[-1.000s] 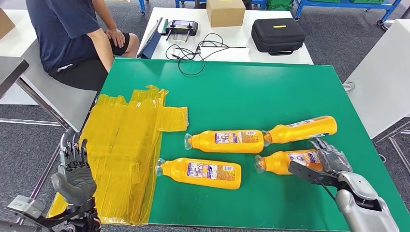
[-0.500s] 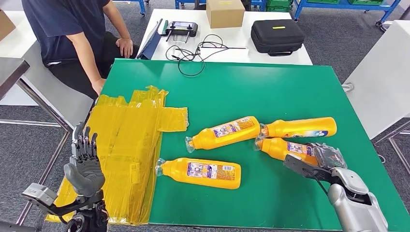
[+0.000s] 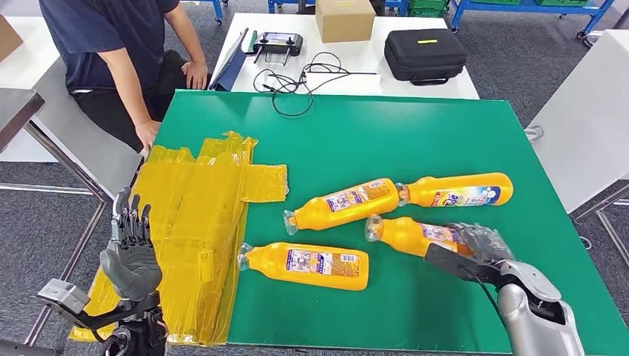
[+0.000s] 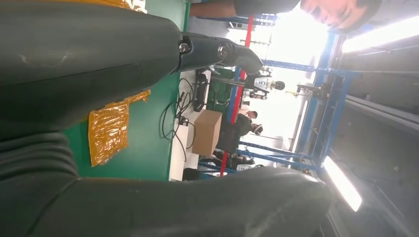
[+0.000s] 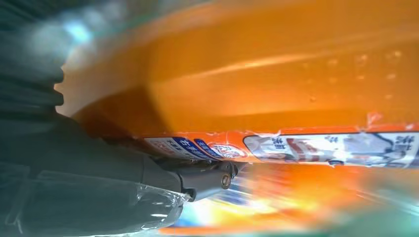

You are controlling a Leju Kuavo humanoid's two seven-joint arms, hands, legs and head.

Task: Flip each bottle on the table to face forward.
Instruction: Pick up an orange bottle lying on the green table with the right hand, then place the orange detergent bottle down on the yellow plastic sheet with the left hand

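On green table [image 3: 415, 141], right hand [image 3: 481, 245] grips bottle [image 3: 412, 234].

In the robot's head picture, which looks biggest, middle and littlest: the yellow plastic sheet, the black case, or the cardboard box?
1. yellow plastic sheet, by far the largest.
2. black case.
3. cardboard box, cut off by the picture's edge.
The case and box sit farther away, so their true sizes are unsure.
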